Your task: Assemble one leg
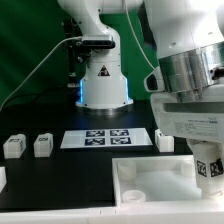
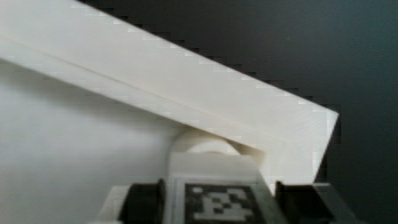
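The panel looks like smooth, matt white plastic, and so does the leg, whose tag is flat black-and-white print. The table is matt black; the arm has a glossy white shell and a brushed silvery metal band.

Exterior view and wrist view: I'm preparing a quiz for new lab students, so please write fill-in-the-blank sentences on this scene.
1. The gripper is ___ on the held leg.
2. The held leg is at a ___ of the white panel.
3. A loose leg lies by the marker board's end on the exterior view's ___.
Missing words: shut; corner; right.
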{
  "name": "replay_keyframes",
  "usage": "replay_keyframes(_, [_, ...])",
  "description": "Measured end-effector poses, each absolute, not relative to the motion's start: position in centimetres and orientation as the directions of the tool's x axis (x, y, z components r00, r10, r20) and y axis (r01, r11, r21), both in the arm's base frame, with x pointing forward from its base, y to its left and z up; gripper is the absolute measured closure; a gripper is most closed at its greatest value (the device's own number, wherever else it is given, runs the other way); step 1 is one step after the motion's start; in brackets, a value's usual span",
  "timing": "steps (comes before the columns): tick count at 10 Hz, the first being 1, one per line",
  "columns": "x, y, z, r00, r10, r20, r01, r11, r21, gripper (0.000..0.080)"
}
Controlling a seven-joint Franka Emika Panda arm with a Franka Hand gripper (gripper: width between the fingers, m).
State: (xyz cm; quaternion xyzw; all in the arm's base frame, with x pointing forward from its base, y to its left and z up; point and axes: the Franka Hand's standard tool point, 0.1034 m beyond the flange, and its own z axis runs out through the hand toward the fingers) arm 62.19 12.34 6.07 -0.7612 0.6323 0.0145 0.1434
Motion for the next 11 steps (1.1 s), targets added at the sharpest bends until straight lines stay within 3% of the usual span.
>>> replay_keyframes(1, [62.0,13.2,5.8,-0.119,-0.95,-0.289,-0.981,0.158,-0.116,0.0503])
replay_keyframes(2, [61.8,13.3,5.7,-0.225,-0.925,-0.305,-0.964,0.256,-0.066,0.0503])
replay_keyframes(3, [61.8,13.3,5.7,-0.17,-0.939,-0.3,-0.976,0.202,-0.082,0.0497])
replay_keyframes(4, [61.7,13.3,5.6,-0.116,-0.949,-0.295,-0.984,0.15,-0.096,0.0316])
replay_keyframes(5, [61.6,13.4,5.6,-0.11,-0.949,-0.294,-0.985,0.144,-0.098,0.0189])
replay_keyframes(6, [61.4,13.5,5.8,0.133,-0.957,-0.259,-0.984,-0.098,-0.146,0.0189])
replay_keyframes(8, [60.6,13.3,7.4,0.602,-0.78,-0.168,-0.798,-0.579,-0.17,0.0152])
replay_keyframes(11, [60.9,12.4,7.5,0.874,-0.48,-0.078,-0.485,-0.847,-0.22,0.015])
